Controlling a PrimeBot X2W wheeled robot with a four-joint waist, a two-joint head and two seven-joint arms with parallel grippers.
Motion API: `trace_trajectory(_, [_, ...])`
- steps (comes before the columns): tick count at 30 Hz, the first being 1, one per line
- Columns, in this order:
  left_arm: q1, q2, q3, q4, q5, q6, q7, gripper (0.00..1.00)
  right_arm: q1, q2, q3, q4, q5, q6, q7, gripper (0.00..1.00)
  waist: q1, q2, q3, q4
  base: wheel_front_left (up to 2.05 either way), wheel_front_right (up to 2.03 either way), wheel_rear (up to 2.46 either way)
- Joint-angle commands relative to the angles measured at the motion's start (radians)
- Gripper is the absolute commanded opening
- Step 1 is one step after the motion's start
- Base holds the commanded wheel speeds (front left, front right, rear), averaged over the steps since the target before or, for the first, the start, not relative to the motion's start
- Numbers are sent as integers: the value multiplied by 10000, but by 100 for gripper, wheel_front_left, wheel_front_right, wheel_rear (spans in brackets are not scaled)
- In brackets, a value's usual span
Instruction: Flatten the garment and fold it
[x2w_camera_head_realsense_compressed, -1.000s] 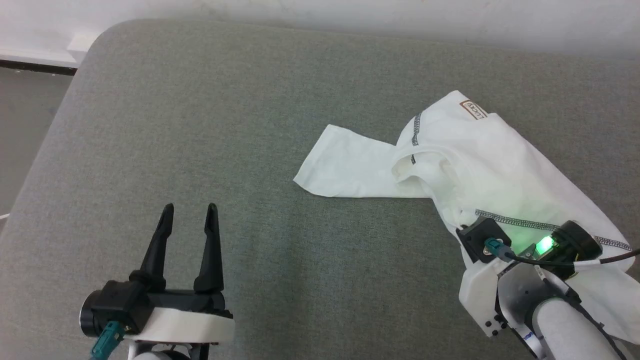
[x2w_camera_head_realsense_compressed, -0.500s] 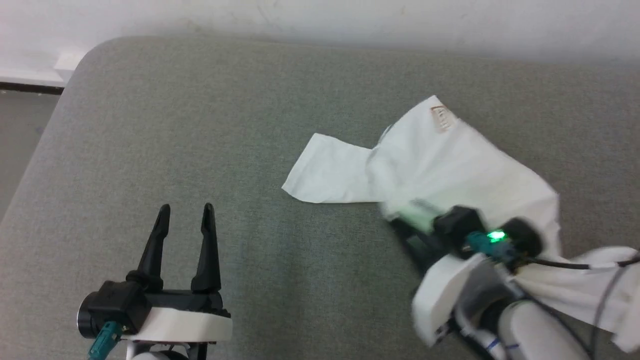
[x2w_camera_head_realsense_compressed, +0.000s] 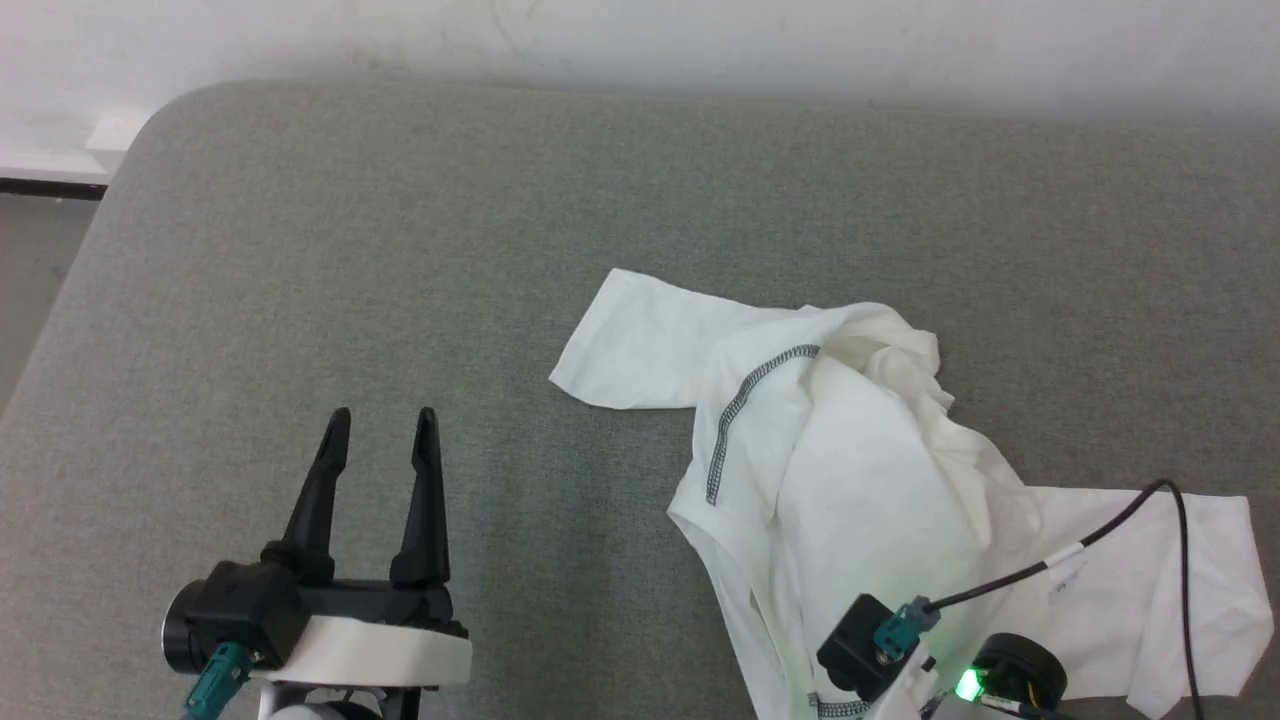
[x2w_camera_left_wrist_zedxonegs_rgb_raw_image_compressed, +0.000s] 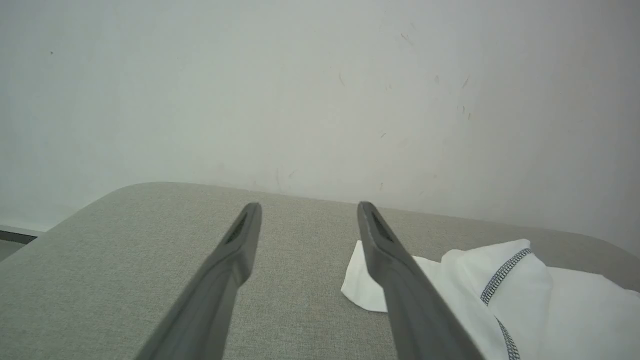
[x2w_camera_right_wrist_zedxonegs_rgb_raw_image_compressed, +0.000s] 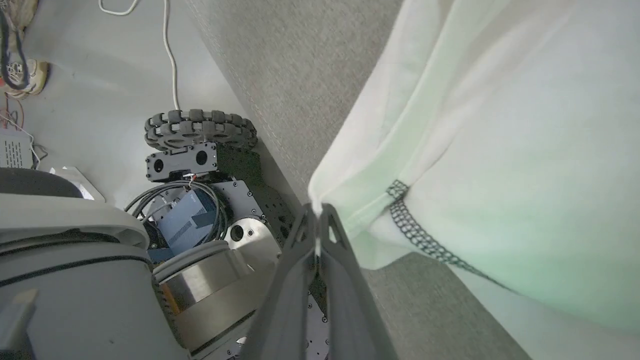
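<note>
One hem edge of the garment (x2w_camera_head_realsense_compressed: 880, 470) is clenched in the right end effector (x2w_camera_right_wrist_zedxonegs_rgb_raw_image_compressed: 316, 209); it lies crumpled at the head view's lower right on the grey surface (x2w_camera_head_realsense_compressed: 400, 250). The left end effector (x2w_camera_head_realsense_compressed: 382, 415) stands released and empty, lower left. Flattening is in hand; next, the left should probably take a second corner to spread it.

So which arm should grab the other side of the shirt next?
Left, probably. The left gripper is open and free beside the garment, near its sleeve; the right gripper is shut on its edge.
</note>
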Motion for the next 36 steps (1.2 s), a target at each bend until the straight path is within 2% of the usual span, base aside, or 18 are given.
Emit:
trace_trajectory(1, [-56,-16,-18,-3,-81,-34,-47,100,93,-1,-38,19,-112,-7,17,0,1,-1,36,44,0,0,0])
trace_trajectory(2, [-57,-16,-17,7,-90,-39,-47,100,132,16,-90,20,-208,-7,-63,35,1,-1,49,62,0,0,0])
trace_trajectory(3, [-56,-16,-9,18,-94,-45,-47,100,164,91,-161,21,-270,-7,-211,100,1,-1,53,77,0,0,0])
trace_trajectory(11, [67,-16,120,128,-18,-69,-47,100,-51,987,-572,-461,244,-7,-1356,100,1,-1,-271,50,0,0,0])
trace_trajectory(14, [126,-16,85,121,22,-83,-47,100,-129,1282,-1334,-809,-10,-7,-2450,100,1,-1,-437,44,0,0,0])
trace_trajectory(18, [241,-16,80,44,74,-76,-47,100,280,2203,-3288,-960,-1700,-7,-4803,100,1,-1,-556,-8,0,0,0])
trace_trajectory(22, [454,-16,176,-163,161,-86,-47,100,1136,3446,-5320,-921,-4065,-7,-6939,100,1,-1,-595,-179,0,0,0])
trace_trajectory(24, [579,-16,239,-321,212,-111,-47,100,1602,3861,-6208,-894,-5167,-7,-7916,100,1,-1,-585,-272,0,0,0])
trace_trajectory(26, [703,-16,289,-501,273,-160,-47,100,2079,4087,-7031,-768,-5680,-7,-8713,100,1,-1,-582,-367,0,0,0])
trace_trajectory(29, [946,-16,330,-724,321,-182,-47,100,2667,4127,-7678,-287,-5029,-7,-9474,100,1,-1,-586,-563,0,0,0])
trace_trajectory(36, [655,115,36,-505,703,-384,-47,100,2664,4133,-7645,388,-4714,-7,-10009,100,1,-1,-440,-964,0,0,0])
